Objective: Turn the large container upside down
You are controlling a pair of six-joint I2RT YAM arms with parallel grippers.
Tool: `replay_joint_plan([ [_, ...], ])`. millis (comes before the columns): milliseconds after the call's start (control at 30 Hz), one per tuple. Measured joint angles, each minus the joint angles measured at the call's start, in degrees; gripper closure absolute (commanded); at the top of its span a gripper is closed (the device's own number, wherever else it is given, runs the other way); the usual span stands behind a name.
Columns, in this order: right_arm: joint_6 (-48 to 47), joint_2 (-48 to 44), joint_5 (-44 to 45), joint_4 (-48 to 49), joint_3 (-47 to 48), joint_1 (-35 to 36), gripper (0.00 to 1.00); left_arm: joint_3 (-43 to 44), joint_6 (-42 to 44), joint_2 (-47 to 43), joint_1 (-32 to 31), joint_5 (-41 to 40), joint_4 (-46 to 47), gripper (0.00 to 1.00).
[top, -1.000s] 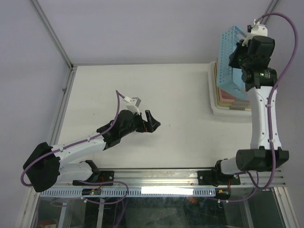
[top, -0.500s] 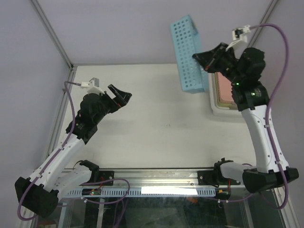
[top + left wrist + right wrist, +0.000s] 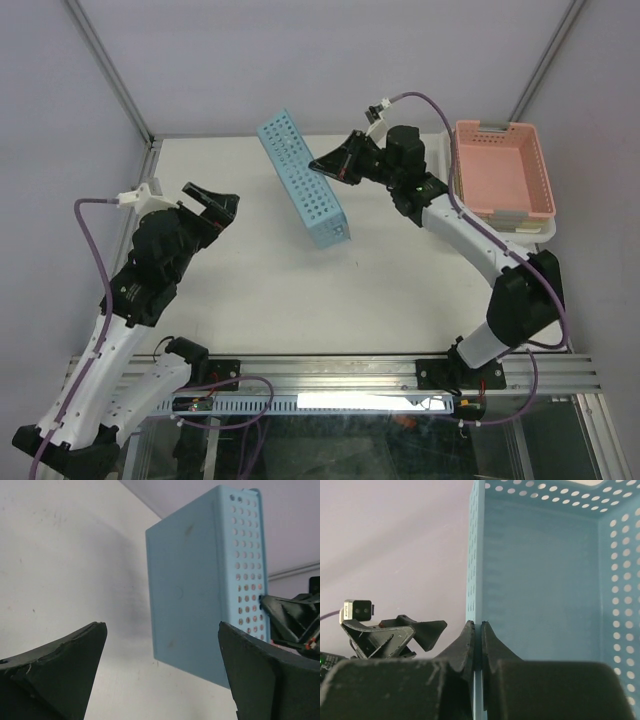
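Holes pepper the long walls of the blue basket (image 3: 305, 195), which hangs tipped on its side above the worktop (image 3: 250, 290), toward the middle of the far edge. The right pincer (image 3: 325, 167) holds it there, its fingers (image 3: 467, 640) pressed together on one long wall just below the rim. The basket's open mouth faces the right arm, and the right wrist view looks in at its own holed walls and plain floor. Its flat underside faces the left pincer (image 3: 212, 195), which is spread wide near the left edge, well apart from the basket and touching nothing. At the far right corner a pink basket (image 3: 540, 170) stands upright, mouth up, on a white tray (image 3: 520, 228), its inside showing only pink floor
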Motion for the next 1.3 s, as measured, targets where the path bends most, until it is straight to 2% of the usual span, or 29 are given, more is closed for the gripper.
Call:
replay_joint_plan([
  [333,18.5,14.9,-3.7,24.8,0.0,5.1,1.0,2.0,-1.0,-4.0,0.0,-5.0,-3.0,0.01],
  [700,35.2,25.9,-5.8,43.4,-3.5,4.4,1.0,2.0,-1.1,-4.7,0.0,-5.4,-4.2,0.01],
  [1100,42.8,28.3,-5.5,53.9,-13.7,-0.7,0.99,2.0,-1.1,-3.8,0.0,-4.7,-4.0,0.01],
  [1167,43.2,28.3,-5.3,55.0,-15.5,-1.8,0.86,1.9,-1.1,-3.3,0.0,-4.4,-4.0,0.01],
  [1300,43.3,28.3,-4.9,55.2,-18.6,-4.4,0.65,1.9,-1.0,-1.9,0.0,-3.1,-3.8,0.01],
])
